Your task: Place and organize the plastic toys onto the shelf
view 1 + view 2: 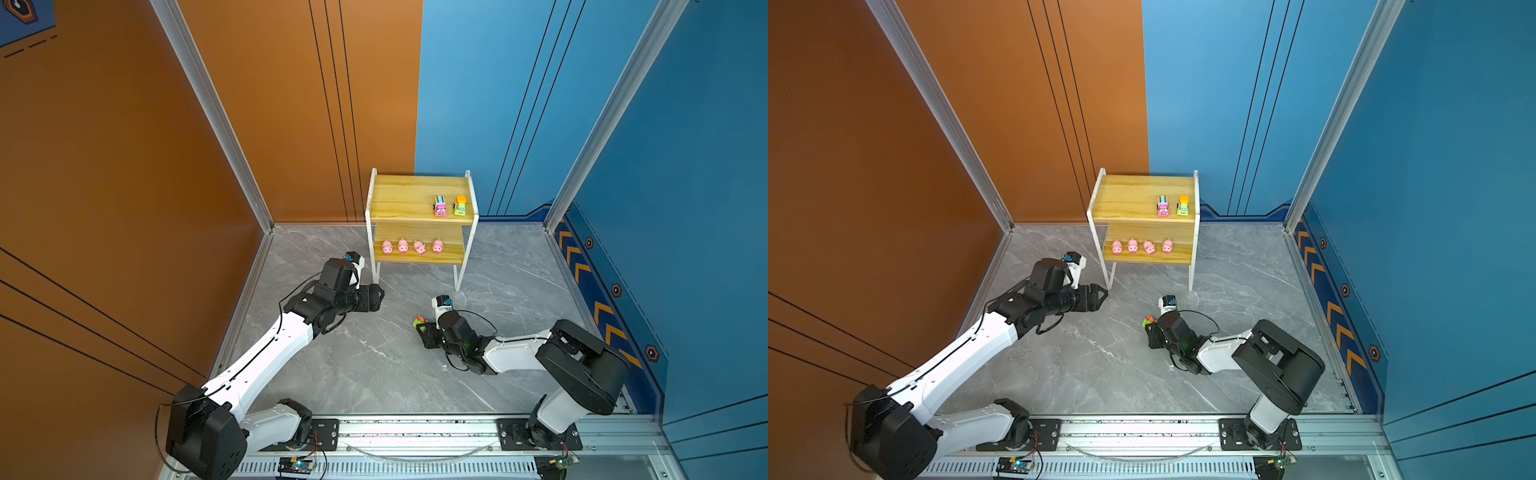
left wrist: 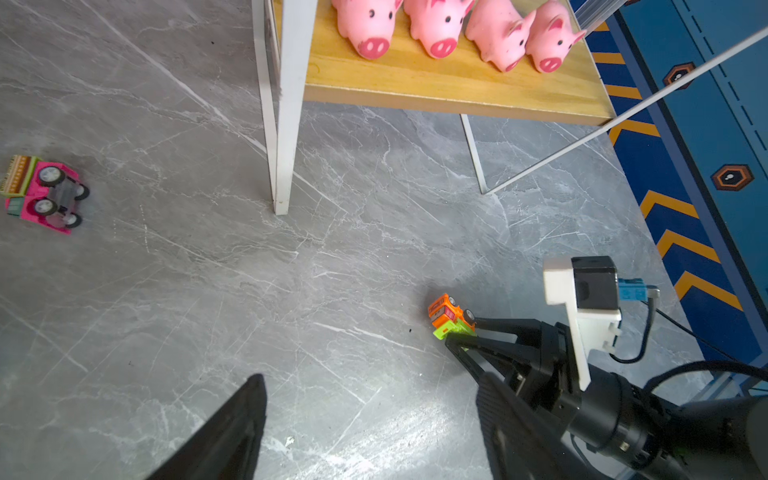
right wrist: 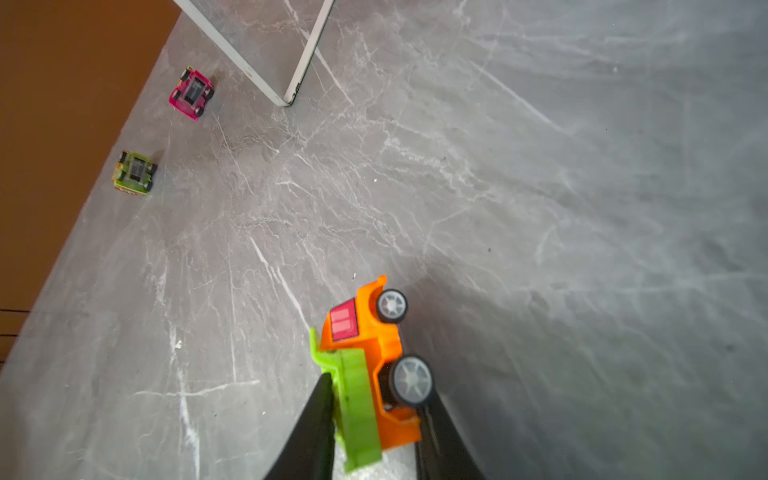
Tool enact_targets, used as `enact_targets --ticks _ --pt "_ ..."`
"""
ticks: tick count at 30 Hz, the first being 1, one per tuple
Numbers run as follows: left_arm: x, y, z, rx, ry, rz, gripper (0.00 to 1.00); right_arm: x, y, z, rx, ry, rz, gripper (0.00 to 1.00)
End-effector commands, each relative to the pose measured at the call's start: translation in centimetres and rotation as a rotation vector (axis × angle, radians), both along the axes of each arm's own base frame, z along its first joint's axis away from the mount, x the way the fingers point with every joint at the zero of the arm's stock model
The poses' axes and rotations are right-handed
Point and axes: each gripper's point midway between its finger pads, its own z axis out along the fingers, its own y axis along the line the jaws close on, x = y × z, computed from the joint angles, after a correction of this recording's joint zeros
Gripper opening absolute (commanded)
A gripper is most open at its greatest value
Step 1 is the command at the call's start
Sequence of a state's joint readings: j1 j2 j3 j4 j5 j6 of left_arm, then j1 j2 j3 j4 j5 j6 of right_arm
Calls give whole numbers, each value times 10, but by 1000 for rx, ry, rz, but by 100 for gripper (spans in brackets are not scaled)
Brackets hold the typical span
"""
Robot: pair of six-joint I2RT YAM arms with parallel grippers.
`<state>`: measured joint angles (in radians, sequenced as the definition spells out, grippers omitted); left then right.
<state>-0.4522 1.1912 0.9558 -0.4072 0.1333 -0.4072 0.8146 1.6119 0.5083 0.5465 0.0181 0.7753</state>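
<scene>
Two grippers: right gripper clamps the orange car at the shelf's six o'clock; I see left gripper spread wide.

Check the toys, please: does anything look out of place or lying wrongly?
Yes. Two cars on the floor, the pink car and the green car, lie on their sides. The orange car lies on its side, gripped by the right gripper.
</scene>
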Motion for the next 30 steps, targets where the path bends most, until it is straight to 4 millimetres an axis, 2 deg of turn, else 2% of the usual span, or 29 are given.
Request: enact_targets --ticks 1,9,10,14,18,26,30 --pt "-3 -5 11 -16 -36 -32 81 -12 -9 -7 134 162 -90 29" --pt "-5 -3 15 -18 -49 -29 81 -15 -20 -21 353 315 -185 32" --pt "-5 -4 16 -19 -50 -31 81 -7 -30 -21 390 320 -229 32" --pt "-5 -5 16 -21 -51 -33 81 -2 -41 -27 495 345 -305 36" --pt "-5 -5 17 -21 -53 -34 81 0 -56 -30 589 335 -372 44" --pt "-4 -4 15 -17 -48 -33 81 -4 -81 -41 587 294 -436 52" --pt "-4 -5 12 -14 -38 -33 81 -5 -102 -47 550 264 -504 54"
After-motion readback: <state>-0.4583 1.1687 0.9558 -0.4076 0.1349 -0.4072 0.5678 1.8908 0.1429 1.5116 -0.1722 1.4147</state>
